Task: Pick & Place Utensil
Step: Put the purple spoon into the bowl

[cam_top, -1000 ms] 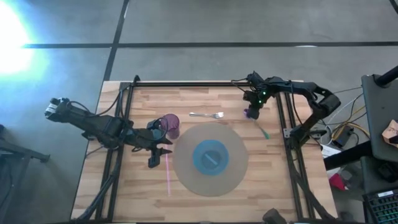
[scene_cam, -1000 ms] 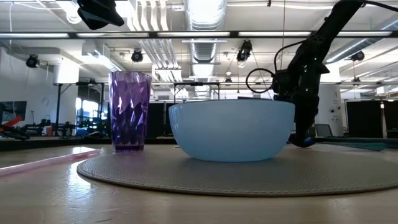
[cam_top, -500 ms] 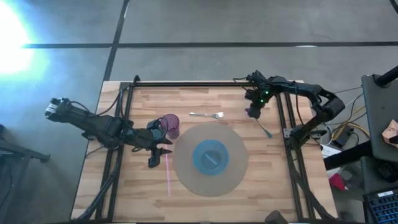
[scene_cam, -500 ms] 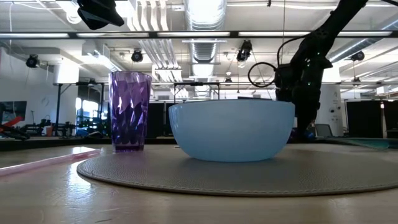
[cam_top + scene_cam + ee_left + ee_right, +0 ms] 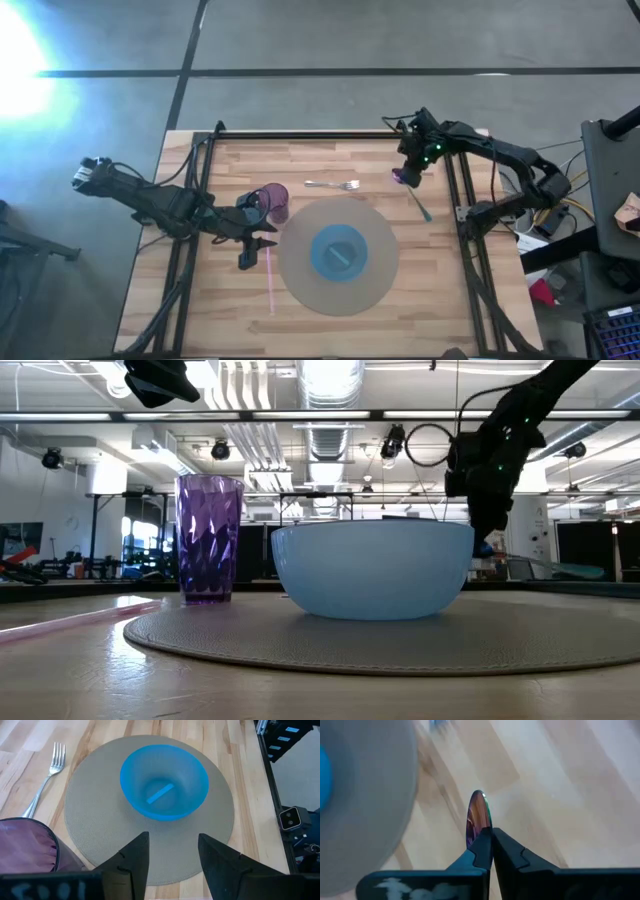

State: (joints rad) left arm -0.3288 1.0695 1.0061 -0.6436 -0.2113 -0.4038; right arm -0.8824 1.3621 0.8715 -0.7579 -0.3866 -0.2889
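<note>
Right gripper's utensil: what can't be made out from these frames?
- Utensil type: right wrist view shows only one iridescent end edge-on; the right gripper covers the rest.
- In the high view the utensil looks like a spoon, but the gripper partly hides its head.
- In the low view the gripper partly hides its gripped end.
- Inside of the purple cup: cut off by the left wrist view's edge.

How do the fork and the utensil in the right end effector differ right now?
The fork lies flat on the table, untouched; the spoon is pinched in the right end effector and lifted, as the low view shows. The fork is silver; the spoon looks teal with an iridescent bowl. Both sit beyond the placemat.
</note>
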